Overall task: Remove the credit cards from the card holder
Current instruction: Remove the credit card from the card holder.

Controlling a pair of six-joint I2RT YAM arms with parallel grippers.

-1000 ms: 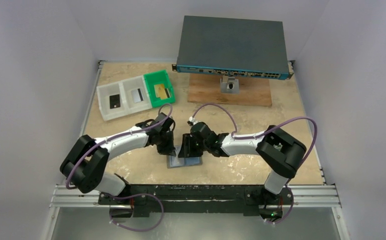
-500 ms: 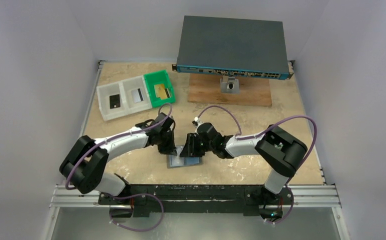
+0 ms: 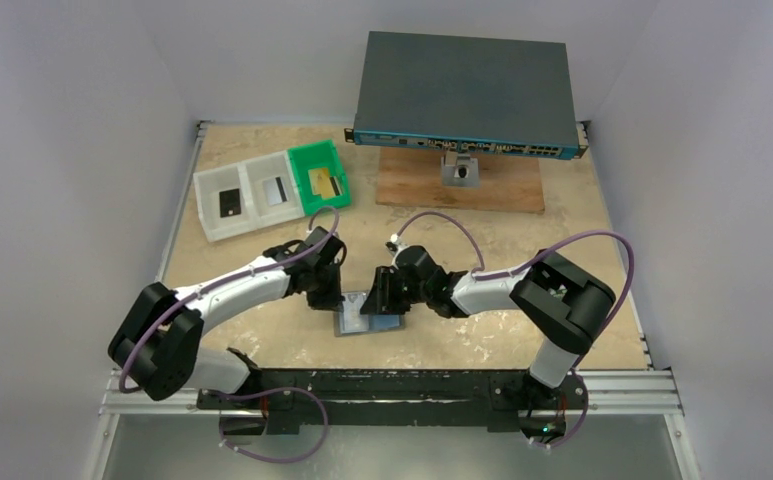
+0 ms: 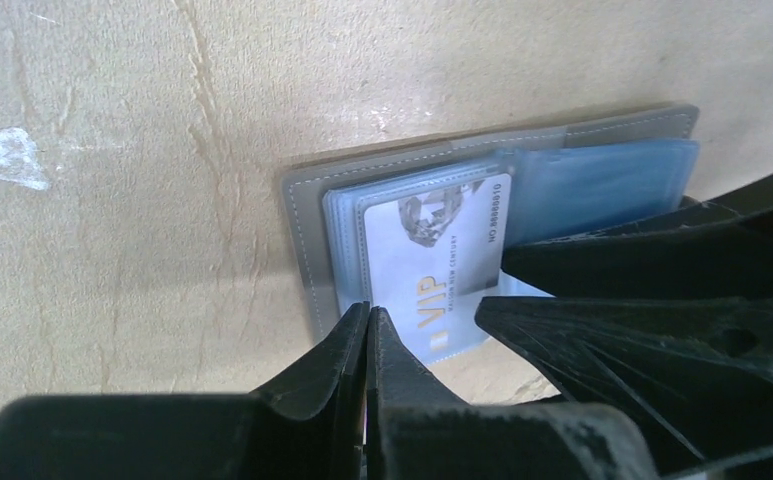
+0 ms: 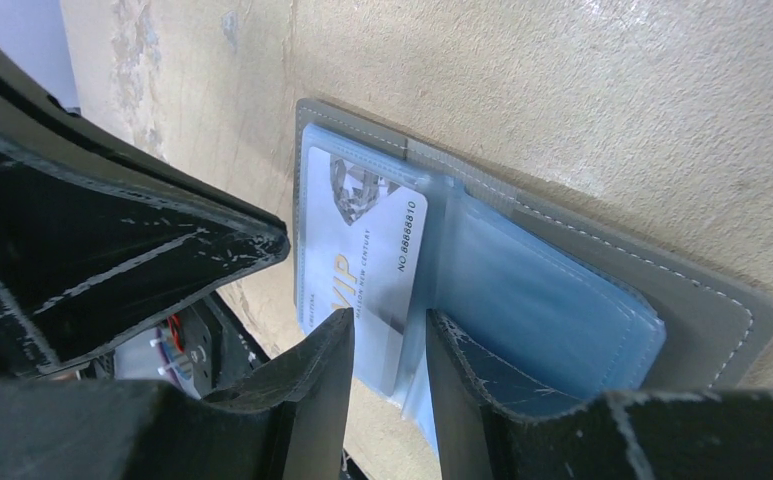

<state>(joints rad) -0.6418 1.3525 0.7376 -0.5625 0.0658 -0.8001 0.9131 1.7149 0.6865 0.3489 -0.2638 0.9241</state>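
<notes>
The card holder (image 3: 385, 325) lies open on the table between my two grippers, grey cover (image 4: 307, 200) down and bluish clear pockets (image 5: 552, 300) up. A silver-grey credit card (image 4: 432, 270) marked VIP sticks partly out of a left-hand pocket toward the near edge; it also shows in the right wrist view as the same card (image 5: 362, 260). My left gripper (image 4: 367, 315) is shut, its tips at the holder's near left edge with nothing seen between them. My right gripper (image 5: 390, 325) stands open, its fingers astride the card's protruding corner and the pocket's rim.
At the back left, white trays (image 3: 242, 195) hold a black card (image 3: 230, 203) and a silver card (image 3: 276, 190), and a green tray (image 3: 320, 165) holds a gold card (image 3: 324, 181). A large dark box with ports (image 3: 462, 95) sits over a wooden board (image 3: 462, 185) at the back.
The right gripper's fingers have narrowed a little around the card's corner. The left arm's elbow and shoulder have swung leftward while its shut tips stay at the holder.
</notes>
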